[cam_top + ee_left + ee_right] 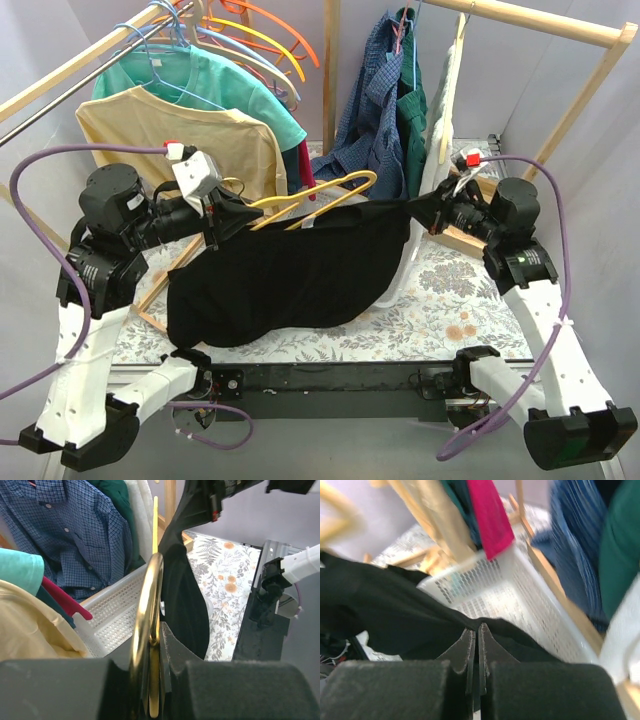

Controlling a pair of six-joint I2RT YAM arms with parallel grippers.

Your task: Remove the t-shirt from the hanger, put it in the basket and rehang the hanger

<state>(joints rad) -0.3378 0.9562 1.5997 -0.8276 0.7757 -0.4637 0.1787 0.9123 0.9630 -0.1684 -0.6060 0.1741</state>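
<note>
Left gripper (151, 652) clamps the curved glossy yellow hanger (148, 600); right gripper (476, 632) pinches the limp black t-shirt (290, 275).

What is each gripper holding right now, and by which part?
Left gripper: yellow hanger, by the hook. Right gripper: black t-shirt, pinched at its fabric edge.

Hung shirts (380, 100) crowd rear, basket (112, 612) behind tee (290, 275), room front R

A white mesh basket (115, 612) sits on floral tablecloth (225, 580) beneath a hanging blue checked shirt (65, 535).
</note>
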